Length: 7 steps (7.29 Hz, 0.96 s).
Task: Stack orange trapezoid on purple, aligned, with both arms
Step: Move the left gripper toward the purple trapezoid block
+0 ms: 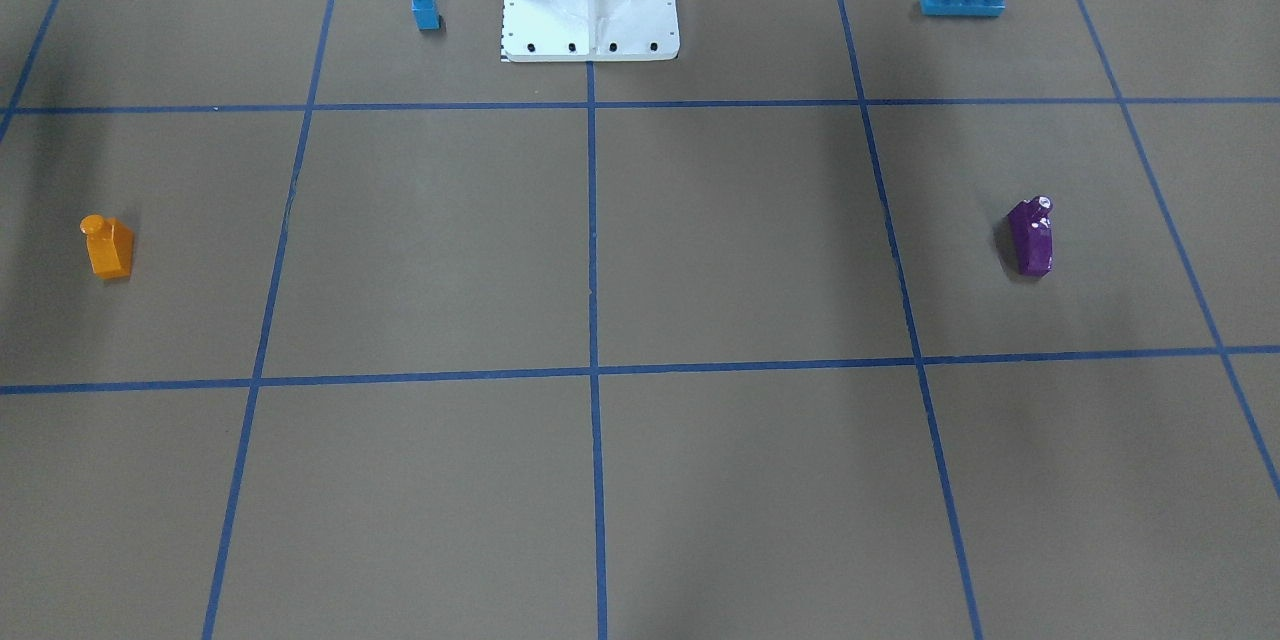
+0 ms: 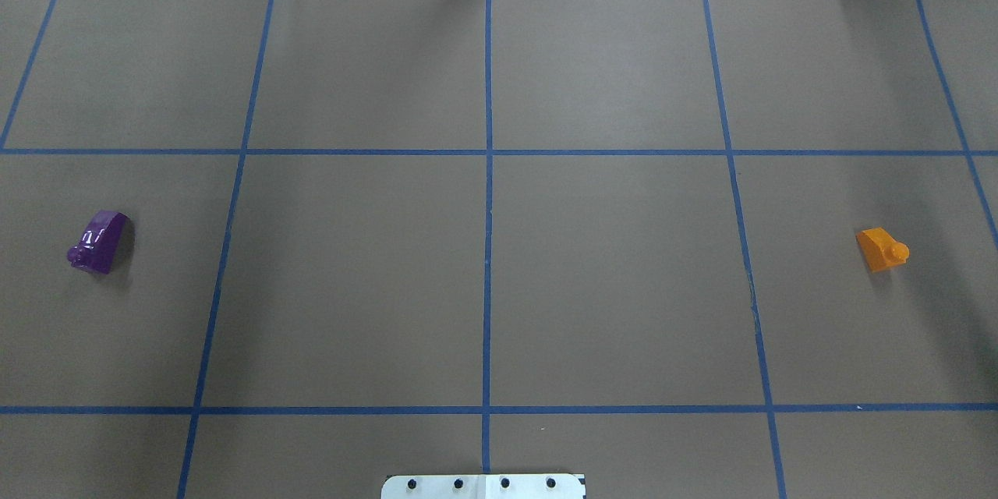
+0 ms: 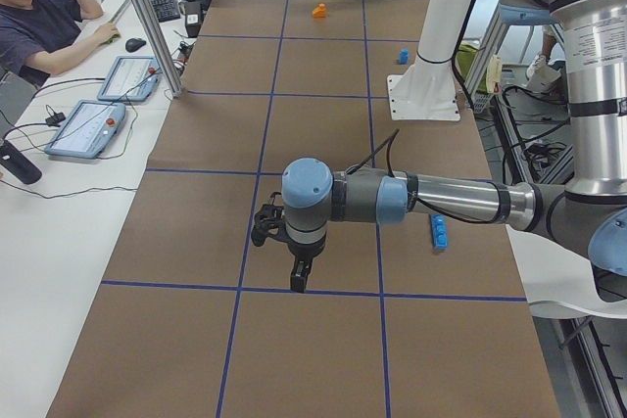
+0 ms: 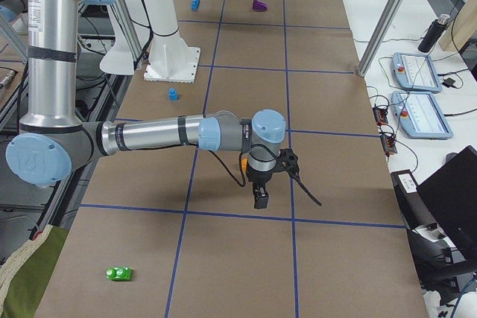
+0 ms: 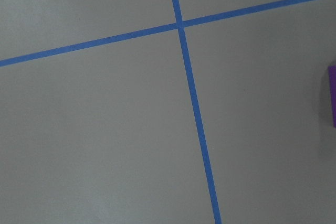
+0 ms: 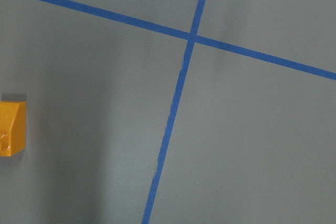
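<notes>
Purple [image 5: 332, 95], orange trapezoid [image 6: 11, 128] — partly off-frame in wrist views

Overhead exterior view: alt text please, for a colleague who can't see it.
A purple trapezoid block sits far left on the brown, blue-taped table and an orange trapezoid block far right, wide apart. No arm or gripper shows; a white base plate edges in at the bottom.

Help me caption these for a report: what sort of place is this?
Likely a robotics lab: robot arms over a table with a blue tape grid, teach pendants on a side bench.
</notes>
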{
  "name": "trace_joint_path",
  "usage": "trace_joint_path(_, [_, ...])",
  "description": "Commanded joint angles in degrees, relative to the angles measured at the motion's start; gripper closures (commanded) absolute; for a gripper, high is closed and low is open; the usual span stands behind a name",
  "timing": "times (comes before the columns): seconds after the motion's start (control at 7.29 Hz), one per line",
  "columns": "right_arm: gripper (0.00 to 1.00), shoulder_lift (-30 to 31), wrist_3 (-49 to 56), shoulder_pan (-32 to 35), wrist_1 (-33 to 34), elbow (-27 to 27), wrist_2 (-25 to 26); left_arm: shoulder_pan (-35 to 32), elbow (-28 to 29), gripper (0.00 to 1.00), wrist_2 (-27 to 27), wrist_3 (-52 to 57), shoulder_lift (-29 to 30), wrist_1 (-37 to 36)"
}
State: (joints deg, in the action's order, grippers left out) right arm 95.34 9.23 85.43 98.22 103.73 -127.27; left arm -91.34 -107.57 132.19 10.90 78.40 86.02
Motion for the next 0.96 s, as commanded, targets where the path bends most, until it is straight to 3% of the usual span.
trace_joint_path(0.0, [0.00,-0.15,0.26,0.00,-0.04,1.02,0.09,0.11,-0.36,0.00,0.00,0.09,0.09,0.46])
trace_joint_path(0.55, [0.00,-5.06,-0.43,0.00,-0.04,2.53,0.53,0.28,-0.54,0.00,0.00,-0.44,3.23,2.90])
trace_joint_path(0.82, [0.00,-9.02,-0.44,0.00,-0.22,2.61,0.36,0.37,0.86,0.00,-0.09,-0.44,5.45,13.50])
